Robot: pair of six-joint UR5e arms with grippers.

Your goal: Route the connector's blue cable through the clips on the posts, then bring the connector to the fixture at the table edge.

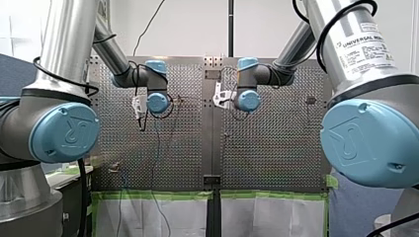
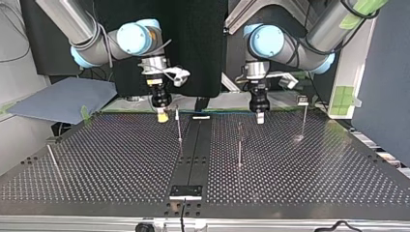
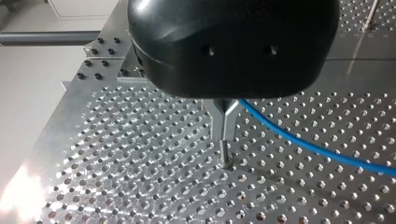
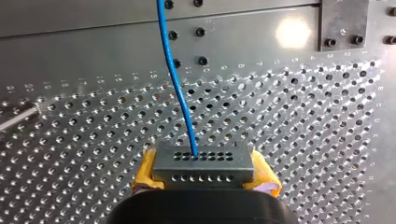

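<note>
**1. Hidden / unclear**
- Left wrist view: black body of left claw [image 3: 225, 156] covers finger roots. Can't tell whether cable [image 3: 303, 142] passes btwn them higher up. Cable cut off at view's edge.
- Right wrist view: body of right claw [image 4: 204, 171] cut off. Cable's far end runs out of view.
- Front view: both claws sit behind blue wrist joints [image 1: 157, 102], fingers not seen. Cable hard to trace there.
- Top view: posts [image 2: 179, 126] are thin upright rods on table [image 2: 121, 159]; clips on them too small to read. Cable not traceable. Fixture [image 2: 185, 192] at near edge, centre, detail unclear.

**2. Claws & task items**
- Left claw: metal fingers [image 3: 218, 122] pressed together at tip, tip pointing down towards table. Well above it, about as high as a post's top. Cable comes out just beside fingers, runs off over table.
- Right claw: yellow pads [image 4: 264, 177] pinch connector [image 4: 203, 163], a grey block w/ two rows of holes, one pad each side. Cable leaves a hole in upper row and runs ahead of claw over table.
- Top view: right claw w/ connector at far side, left of centre, just left of a post. Left claw at far side, right of centre. The two are well apart, both far from fixture.
</note>
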